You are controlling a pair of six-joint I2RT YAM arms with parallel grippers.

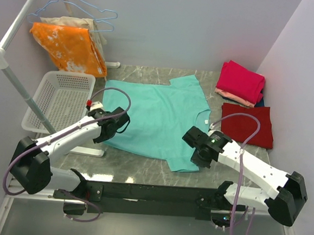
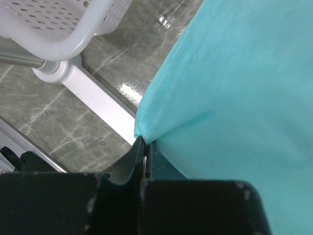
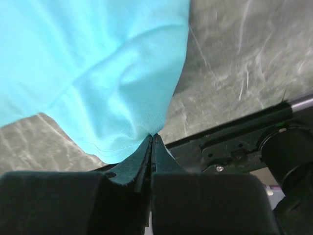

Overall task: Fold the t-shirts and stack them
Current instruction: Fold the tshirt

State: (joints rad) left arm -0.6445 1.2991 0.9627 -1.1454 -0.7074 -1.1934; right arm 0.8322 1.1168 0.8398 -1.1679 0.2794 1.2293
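Top external view: teal t-shirt (image 1: 157,112) spread flat at the middle of the grey marble table (image 1: 137,160). The left gripper (image 2: 145,145) has its fingers pressed together on the stitched edge at the shirt's left side, near the white basket (image 1: 55,101). The right gripper (image 3: 152,139) has its fingers pinched tight on the shirt's near right corner, close to the table's near edge. A dark red t-shirt (image 1: 249,125) lies folded by the right edge. A folded magenta-pink t-shirt (image 1: 240,80) tops a small stack in the far right corner.
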